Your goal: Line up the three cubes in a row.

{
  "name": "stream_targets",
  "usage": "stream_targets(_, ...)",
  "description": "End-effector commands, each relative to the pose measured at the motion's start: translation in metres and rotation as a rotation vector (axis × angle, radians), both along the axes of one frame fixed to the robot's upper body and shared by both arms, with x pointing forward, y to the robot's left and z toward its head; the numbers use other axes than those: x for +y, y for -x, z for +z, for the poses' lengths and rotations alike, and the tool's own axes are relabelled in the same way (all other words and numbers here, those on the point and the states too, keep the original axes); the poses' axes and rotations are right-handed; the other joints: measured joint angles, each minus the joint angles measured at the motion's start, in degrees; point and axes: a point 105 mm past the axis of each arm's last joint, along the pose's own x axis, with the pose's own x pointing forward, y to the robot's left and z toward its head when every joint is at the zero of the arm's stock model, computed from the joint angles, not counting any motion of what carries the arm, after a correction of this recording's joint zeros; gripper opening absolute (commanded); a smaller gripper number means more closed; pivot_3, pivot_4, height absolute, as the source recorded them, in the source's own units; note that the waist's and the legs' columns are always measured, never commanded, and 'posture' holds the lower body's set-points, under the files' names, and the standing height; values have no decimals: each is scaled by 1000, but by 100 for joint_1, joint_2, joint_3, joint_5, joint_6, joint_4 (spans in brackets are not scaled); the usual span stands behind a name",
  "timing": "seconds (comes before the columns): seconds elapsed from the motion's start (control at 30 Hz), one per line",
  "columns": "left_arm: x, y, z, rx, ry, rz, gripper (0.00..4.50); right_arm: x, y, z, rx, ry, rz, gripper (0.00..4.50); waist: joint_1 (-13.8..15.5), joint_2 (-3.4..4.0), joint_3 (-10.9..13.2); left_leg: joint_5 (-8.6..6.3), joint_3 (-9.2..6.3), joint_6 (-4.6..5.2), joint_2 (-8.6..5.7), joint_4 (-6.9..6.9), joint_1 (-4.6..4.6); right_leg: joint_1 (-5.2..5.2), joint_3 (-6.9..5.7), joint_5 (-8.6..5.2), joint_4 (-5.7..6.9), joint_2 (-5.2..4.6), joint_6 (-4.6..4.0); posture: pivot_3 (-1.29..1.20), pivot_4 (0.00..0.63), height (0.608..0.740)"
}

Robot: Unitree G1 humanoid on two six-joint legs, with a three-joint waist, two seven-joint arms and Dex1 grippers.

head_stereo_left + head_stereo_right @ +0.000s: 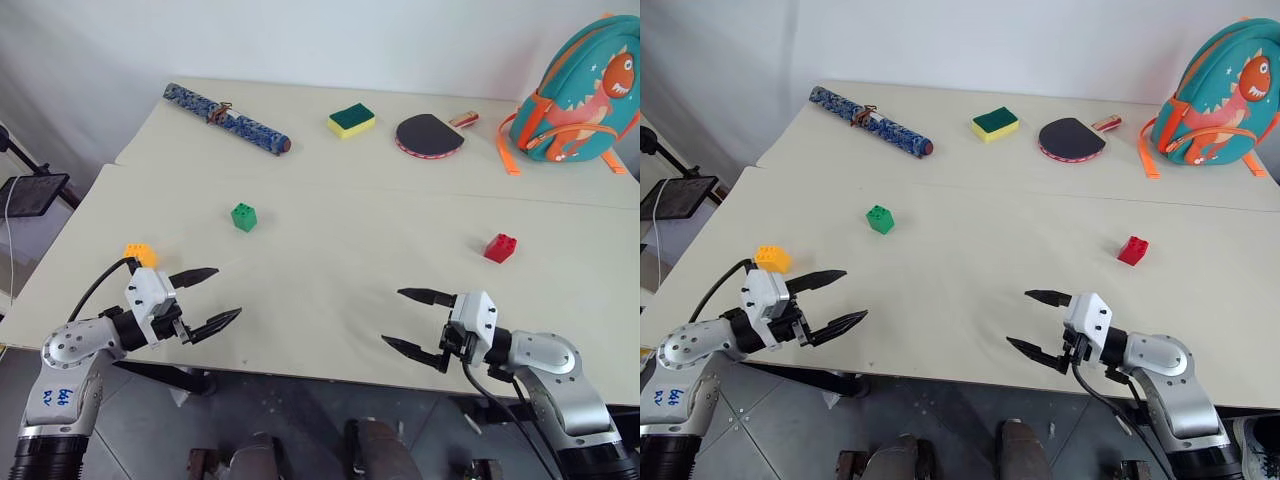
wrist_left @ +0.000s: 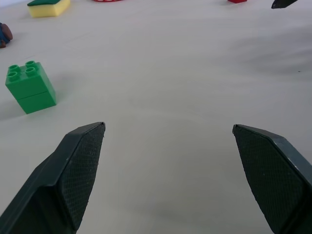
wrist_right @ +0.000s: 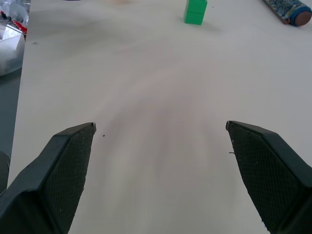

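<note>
Three studded cubes lie apart on the cream table. The green cube sits left of centre, the red cube at the right, and the yellow-orange cube near the left edge. My left gripper hovers open over the near left of the table, just right of the yellow-orange cube, with nothing between its fingers. My right gripper is open and empty at the near right, well short of the red cube. The green cube shows ahead of the left fingers.
At the back stand a yellow sponge with a green top, a rolled blue patterned tube, a table-tennis paddle and a teal dinosaur backpack. A black stand is beyond the table's left edge.
</note>
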Motion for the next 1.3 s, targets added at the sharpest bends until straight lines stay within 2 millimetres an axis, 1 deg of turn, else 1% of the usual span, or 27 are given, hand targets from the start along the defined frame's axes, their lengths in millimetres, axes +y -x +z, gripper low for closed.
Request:
stream_targets(0.03, -10, -1, 11, -66, -60, -37, 4464, -2, 0, 18, -62, -16, 3, 4500, 1, 0, 0, 0, 0, 0, 0, 0, 0, 0, 0, 0, 0, 0, 0, 0, 150, 740)
stream_targets(0.1, -11, -1, 12, -54, -25, -45, 4464, -9, 0, 21, -77, -28, -49, 4500, 1, 0, 0, 0, 1, 0, -1, 0, 0, 0, 1, 0, 0, 0, 1, 0, 150, 740)
stream_targets(0.17, -22, 4, 12, -7, -4, -115, 4464, -39, -1, 36, -84, -97, -224, 4500, 4, 1, 0, 0, 1, 0, 0, 0, -1, -1, 0, 0, 0, 0, 1, 0, 150, 740)
stream_targets(0.2, -27, 6, 13, -1, 2, -138, 4464, -49, 0, 40, -86, -117, -281, 4500, 24, 1, 0, 0, 0, 0, 0, -1, -4, -2, -1, 1, 1, 0, 1, 0, 150, 740)
stream_targets(0.23, -37, 10, 14, 14, 27, -177, 4464, -66, 1, 43, -103, -118, -372, 4500, 32, 0, 0, -1, -1, 0, -2, 0, -9, -2, -4, 1, 0, -2, 1, 0, 150, 740)
stream_targets(0.33, -65, 18, 11, 17, 31, -296, 4464, -120, 9, 39, -123, -106, -653, 4500, 76, 1, -1, -4, -3, 7, -11, 0, -10, 1, -3, 1, -5, -11, 2, 0, 150, 740)
stream_targets(0.4, -85, 17, 14, 5, 79, -335, 4464, -152, 19, 30, -114, -131, -851, 4500, 101, 1, -1, -5, 2, 9, -15, 0, -7, 12, -6, 1, -20, -11, 2, 0, 150, 740)
stream_targets(0.43, -94, 15, 17, -2, 111, -346, 4464, -163, 23, 25, -113, -132, -930, 4500, 109, 1, -1, -5, 4, 10, -13, 0, -7, 19, -8, 3, -30, -8, 6, 0, 150, 740)
stream_targets(0.47, -100, 13, 19, -13, 129, -355, 4464, -169, 25, 21, -113, -129, -977, 4500, 116, 1, -1, -5, 6, 10, -13, 0, -5, 22, -6, 5, -35, -5, 10, 0, 150, 740)
stream_targets(0.53, -105, 11, 20, -17, 137, -379, 4464, -169, 20, 17, -111, -130, -1014, 4500, 60, 2, -1, -3, 7, 11, -14, 0, -3, 24, -1, 7, -36, -5, 13, 0, 150, 740)
stream_targets(0.63, -104, 7, 22, -22, 134, -387, 4464, -156, 0, 23, -113, -186, -1012, 4500, -107, 11, -2, -1, 6, 8, -6, -5, 27, 25, 34, 9, -24, 5, 16, 0, 150, 740)
stream_targets(0.67, -103, 5, 24, -27, 136, -385, 4464, -151, -8, 27, -103, -203, -1014, 4500, -154, 12, -2, 0, 8, 6, -7, -10, 45, 38, 42, 9, -21, 8, 17, 0, 150, 740)
stream_targets(0.7, -102, 4, 25, -29, 138, -386, 4464, -145, -18, 35, -103, -241, -1007, 4500, -179, 12, -2, 1, 9, 5, -6, -11, 58, 46, 45, 9, -19, 9, 17, 0, 150, 740)
stream_targets(0.8, -100, 1, 27, -28, 133, -390, 4464, -136, -50, 50, -41, -292, -1054, 4500, -195, 13, -1, 4, 15, 5, -7, -10, 69, 44, 62, 9, 1, 8, 17, 0, 150, 740)
stream_targets(0.9, -101, 1, 26, -25, 124, -396, 4464, -136, -80, 59, -13, -280, -1148, 4500, -170, 14, -1, 8, 8, 4, -8, -10, 63, 36, 67, 9, 4, 9, 17, 0, 150, 740)
stream_targets(1.0, -101, 2, 24, -21, 118, -396, 4464, -137, -104, 65, -18, -254, -1216, 4500, -136, 14, -1, 8, 6, 8, -10, -11, 51, 27, 72, 9, 3, 7, 17, 0, 150, 740)
stream_targets(1.07, -100, 3, 21, -12, 120, -385, 4464, -143, -116, 57, 4, -207, -1303, 4500, -129, 14, -1, 7, 5, 10, -11, -11, 40, 22, 68, 9, -2, 8, 17, 0, 150, 740)
stream_targets(1.13, -98, 6, 19, -1, 117, -378, 4464, -150, -125, 49, 3, -183, -1379, 4500, -141, 14, -1, 4, 10, 14, -12, -12, 29, 14, 66, 10, -11, 7, 18, 0, 150, 740)
stream_targets(1.2, -96, 8, 18, 0, 114, -371, 4464, -153, -128, 43, 6, -177, -1413, 4500, -150, 14, -1, 1, 14, 18, -12, -15, 13, 6, 63, 13, -30, 8, 25, 0, 150, 740)
stream_targets(1.3, -92, 8, 19, -6, 112, -350, 4464, -149, -129, 34, 35, -176, -1417, 4500, -154, 15, 0, 2, 22, 18, -12, -8, -42, -53, 68, 25, -19, 7, 47, 0, 150, 740)
